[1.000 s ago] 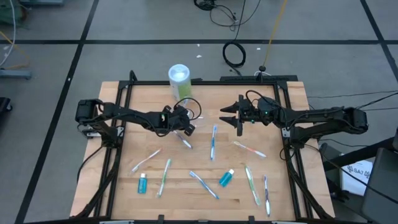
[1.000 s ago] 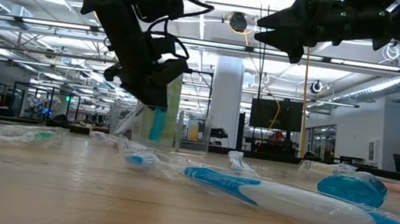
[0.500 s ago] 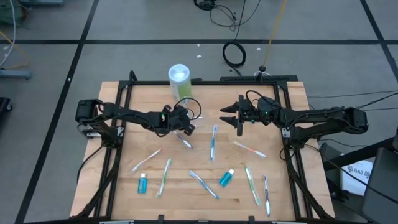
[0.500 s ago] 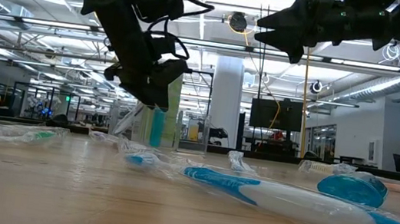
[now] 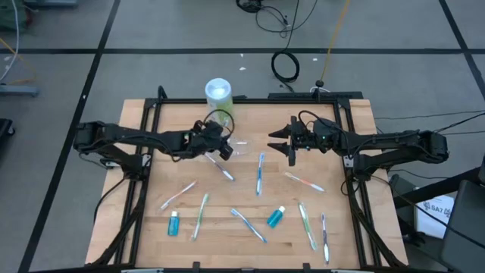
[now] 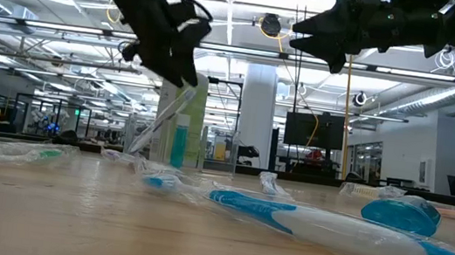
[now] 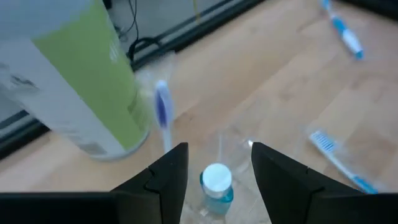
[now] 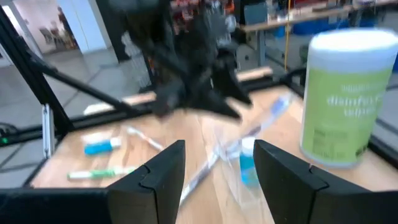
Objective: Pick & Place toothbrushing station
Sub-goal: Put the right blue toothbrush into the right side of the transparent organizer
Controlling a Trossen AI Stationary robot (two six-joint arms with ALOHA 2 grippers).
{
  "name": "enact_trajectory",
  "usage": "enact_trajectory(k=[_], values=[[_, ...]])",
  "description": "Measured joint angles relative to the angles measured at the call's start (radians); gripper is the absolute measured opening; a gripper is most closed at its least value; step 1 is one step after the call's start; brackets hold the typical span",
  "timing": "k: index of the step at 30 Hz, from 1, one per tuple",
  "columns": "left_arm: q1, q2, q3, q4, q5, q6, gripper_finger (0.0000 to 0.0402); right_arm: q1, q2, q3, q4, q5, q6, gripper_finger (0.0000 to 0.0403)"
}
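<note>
A small clear container [image 6: 175,136] stands on the table near the far edge, with a teal white-capped tube [image 7: 216,182] and a slanting toothbrush [image 7: 162,111] inside it. My left gripper [image 6: 183,76] hangs open just above and to the left of it, its fingers [image 7: 169,177] on either side of the tube's cap in the left wrist view but touching nothing. Loose toothbrushes [image 5: 260,173] and two more teal tubes [image 5: 276,217] lie flat on the wood. My right gripper [image 5: 282,145] is open and held high at the far middle.
A tall green-and-white canister [image 5: 218,97] stands at the table's far edge right behind the container. Toothbrushes [image 5: 201,214] and a tube [image 5: 173,224] are scattered over the near half. A black frame [image 5: 144,152] runs along the table's sides.
My left gripper has risen. The teal tube and the toothbrush stay standing in the container.
</note>
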Motion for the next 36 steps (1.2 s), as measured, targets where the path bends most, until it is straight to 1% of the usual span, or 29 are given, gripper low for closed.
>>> enact_trajectory(k=[3, 5, 8, 11, 14, 16, 17, 21, 23, 26, 29, 36], values=[[-0.016, -0.047, 0.0, 0.001, 0.0, 0.028, 0.0184, 0.0, 0.0, 0.0, -0.064, 0.017, 0.011, 0.0183], [-0.027, -0.068, 0.0, 0.0, 0.0, 0.055, 0.0184, 0.0, 0.0, 0.0, -0.114, 0.073, 0.05, 0.0183], [-0.044, -0.078, 0.0, 0.004, 0.0, 0.098, 0.0184, -0.008, 0.0, 0.0, -0.212, 0.216, 0.104, 0.0183], [-0.049, -0.077, 0.0, 0.005, 0.0, 0.106, 0.0184, -0.026, 0.0, 0.0, -0.336, 0.402, 0.167, 0.0183], [-0.043, -0.077, 0.0, 0.006, 0.016, 0.089, 0.0184, -0.06, 0.0, 0.0, -0.476, 0.585, 0.269, 0.0183], [-0.038, -0.077, 0.0, 0.005, 0.04, 0.099, 0.0184, -0.091, 0.0, 0.0, -0.564, 0.663, 0.359, 0.0183], [-0.035, -0.077, 0.0, 0.006, 0.049, 0.113, 0.0184, -0.107, 0.0, 0.0, -0.607, 0.682, 0.406, 0.0183], [-0.028, -0.077, 0.0, 0.006, 0.052, 0.144, 0.0184, -0.181, 0.0, -0.001, -0.769, 0.686, 0.534, 0.0183], [-0.027, -0.077, 0.0, 0.007, 0.053, 0.143, 0.0184, -0.216, 0.0, -0.025, -0.801, 0.71, 0.578, 0.0183], [-0.026, -0.077, 0.0, 0.007, 0.052, 0.132, 0.0184, -0.28, 0.0, -0.093, -0.768, 0.71, 0.637, 0.0183], [-0.026, -0.077, 0.0, 0.008, 0.052, 0.125, 0.0184, -0.352, 0.0, -0.152, -0.712, 0.654, 0.652, 0.0183], [-0.026, -0.077, 0.0, 0.008, 0.052, 0.124, 0.0184, -0.464, 0.0, -0.209, -0.707, 0.568, 0.657, 0.0183]])
